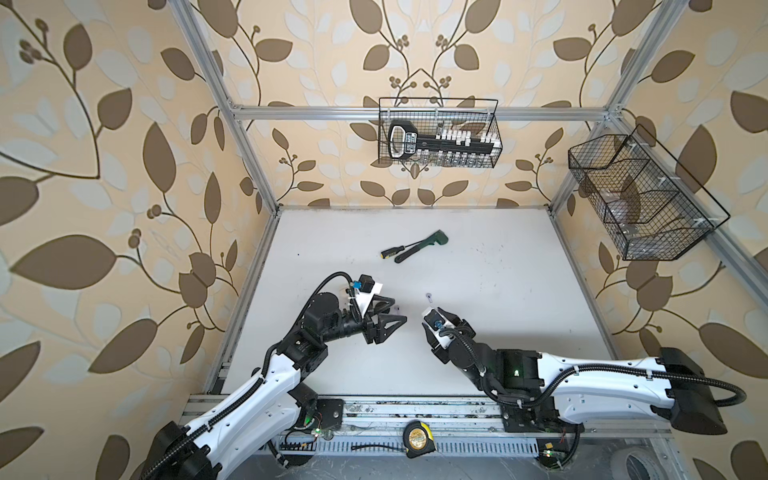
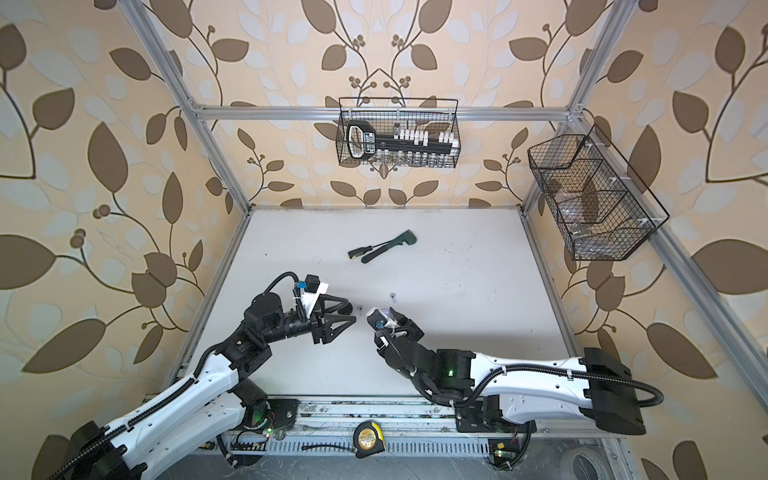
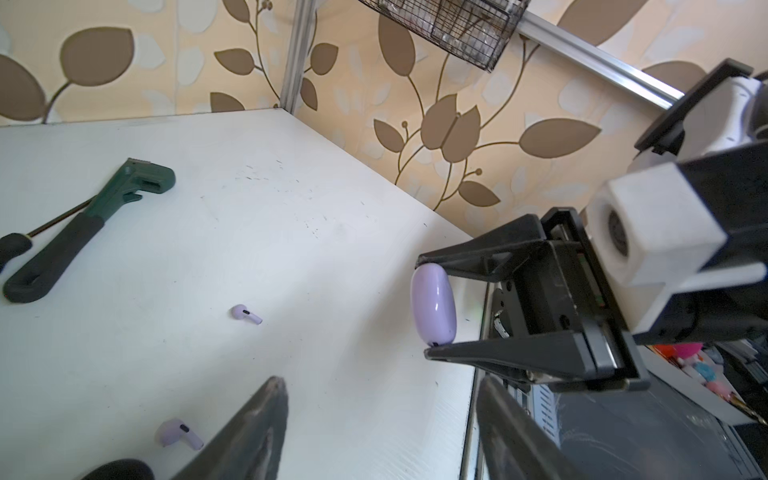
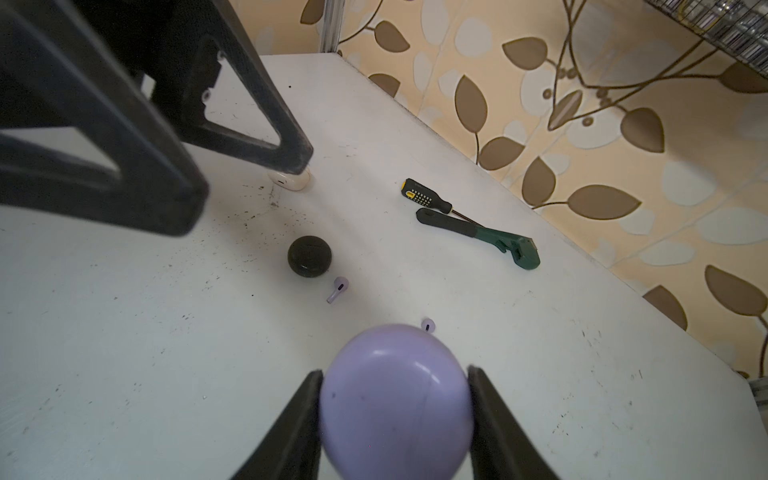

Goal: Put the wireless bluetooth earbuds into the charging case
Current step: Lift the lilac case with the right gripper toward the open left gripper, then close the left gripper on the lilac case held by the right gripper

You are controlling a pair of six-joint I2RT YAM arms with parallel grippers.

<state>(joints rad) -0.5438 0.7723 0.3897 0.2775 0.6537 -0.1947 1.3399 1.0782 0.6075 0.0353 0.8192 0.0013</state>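
Observation:
My right gripper (image 4: 395, 374) is shut on a closed lilac charging case (image 4: 395, 399), held well above the table; the case (image 3: 433, 309) also shows edge-on in the left wrist view. Two lilac earbuds (image 4: 338, 289) (image 4: 428, 325) lie loose on the white table just beyond it, and both top views show them too (image 1: 428, 297) (image 2: 360, 308). My left gripper (image 3: 380, 386) is open with nothing between its fingers and faces the right gripper (image 3: 428, 307). The nearer earbud (image 3: 178, 432) lies beside one of its fingers.
A closed black case (image 4: 309, 255) sits by the earbuds, and a cream case (image 4: 289, 179) is partly hidden under a left finger. A green wrench (image 1: 424, 245) and a screwdriver (image 1: 392, 251) lie farther back. Wire baskets (image 1: 438, 133) (image 1: 640, 195) hang on the walls. A tape measure (image 1: 417, 438) rests on the front rail.

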